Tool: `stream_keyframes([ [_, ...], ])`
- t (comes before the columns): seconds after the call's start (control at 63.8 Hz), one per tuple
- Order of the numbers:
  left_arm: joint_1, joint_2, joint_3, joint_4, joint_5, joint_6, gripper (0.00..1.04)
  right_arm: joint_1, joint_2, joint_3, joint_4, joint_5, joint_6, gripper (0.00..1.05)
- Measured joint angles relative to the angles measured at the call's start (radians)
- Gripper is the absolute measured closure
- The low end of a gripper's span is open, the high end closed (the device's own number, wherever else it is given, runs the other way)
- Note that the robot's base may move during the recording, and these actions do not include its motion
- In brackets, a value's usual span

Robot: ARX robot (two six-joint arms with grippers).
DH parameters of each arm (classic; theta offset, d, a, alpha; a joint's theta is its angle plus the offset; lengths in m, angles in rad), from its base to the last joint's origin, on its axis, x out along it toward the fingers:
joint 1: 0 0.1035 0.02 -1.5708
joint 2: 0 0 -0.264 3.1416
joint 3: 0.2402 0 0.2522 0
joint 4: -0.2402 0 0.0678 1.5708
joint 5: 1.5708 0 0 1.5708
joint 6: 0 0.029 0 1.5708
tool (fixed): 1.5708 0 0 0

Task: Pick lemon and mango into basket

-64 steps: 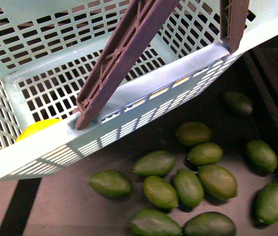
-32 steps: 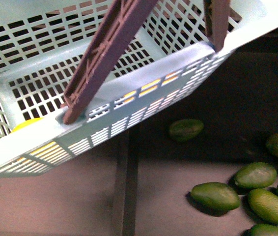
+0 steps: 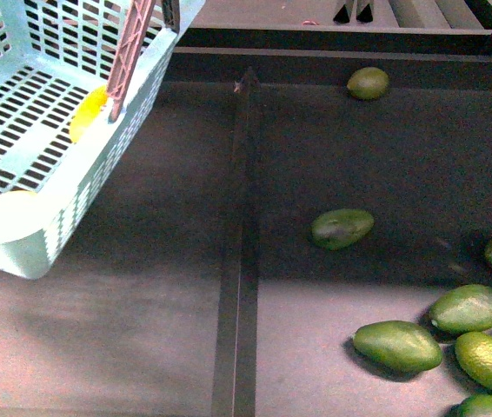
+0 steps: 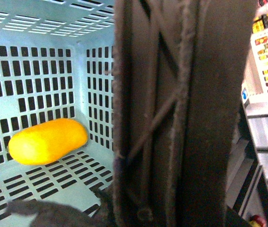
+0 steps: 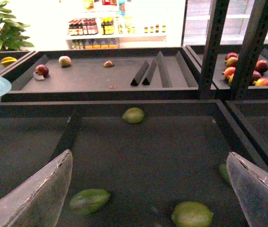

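Between the right gripper's (image 5: 148,189) wide-apart jaws lie green mangoes (image 5: 89,201) on the dark bench (image 3: 142,287). Beside the left wrist hangs the basket (image 3: 63,208) by its brown handle (image 4: 181,113), a lemon (image 4: 47,140) and probably a mango inside; whether those jaws clamp it I cannot tell.

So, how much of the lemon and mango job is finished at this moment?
Two yellow fruits, probably the lemon and the mango, already lie in the basket. The right pincer is open and empty above the green mangoes. No green fruit shows inside the basket, but the mango is probably in already.
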Motion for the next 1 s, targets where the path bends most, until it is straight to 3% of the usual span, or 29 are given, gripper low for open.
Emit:
stream_keyframes([
  [0.329,0.084,0.335,0.251,-0.002,0.173,-0.098,0.91,0.0,0.0,0.0,0.0,0.001,0.0,0.09],
  [0.565,0.119,0.397,0.232,-0.003,0.211,-0.107,0.91,0.0,0.0,0.0,0.0,0.001,0.0,0.09],
  [0.737,0.129,0.395,0.175,0.076,0.256,-0.104,0.91,0.0,0.0,0.0,0.0,0.001,0.0,0.09],
  [1.004,0.144,0.29,0.082,0.091,0.249,-0.113,0.44,0.0,0.0,0.0,0.0,0.001,0.0,0.09],
])
